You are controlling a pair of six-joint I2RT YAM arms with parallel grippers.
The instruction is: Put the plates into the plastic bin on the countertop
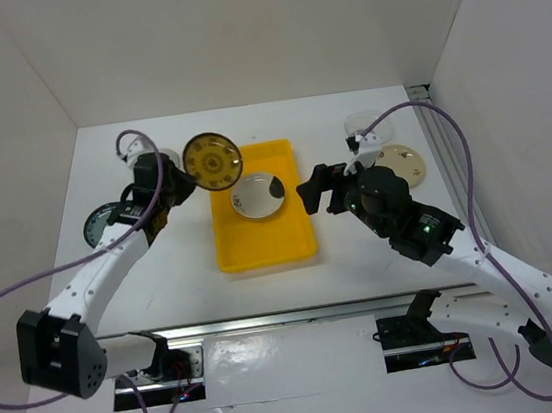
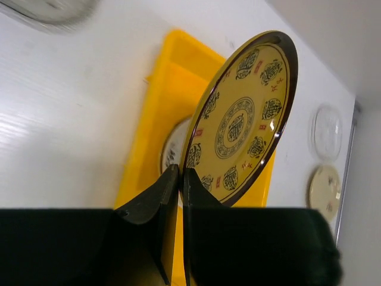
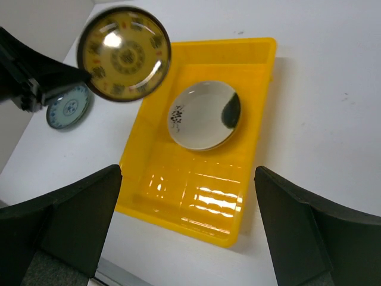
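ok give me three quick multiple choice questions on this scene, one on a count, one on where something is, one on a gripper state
1. How many plates lie in the yellow bin?
A) none
B) one
C) three

2. Where is the gold patterned plate?
A) flat in the bin
B) leaning on the bin's outside wall
C) held up on edge by the left gripper

3. How is the right gripper?
A) open and empty
B) shut on a plate
C) shut on the bin's rim

Answers:
1 B, only the cream plate with dark marks lies inside.
2 C, the fingers pinch its rim in the air.
3 A, its fingers stand wide apart with nothing between them.
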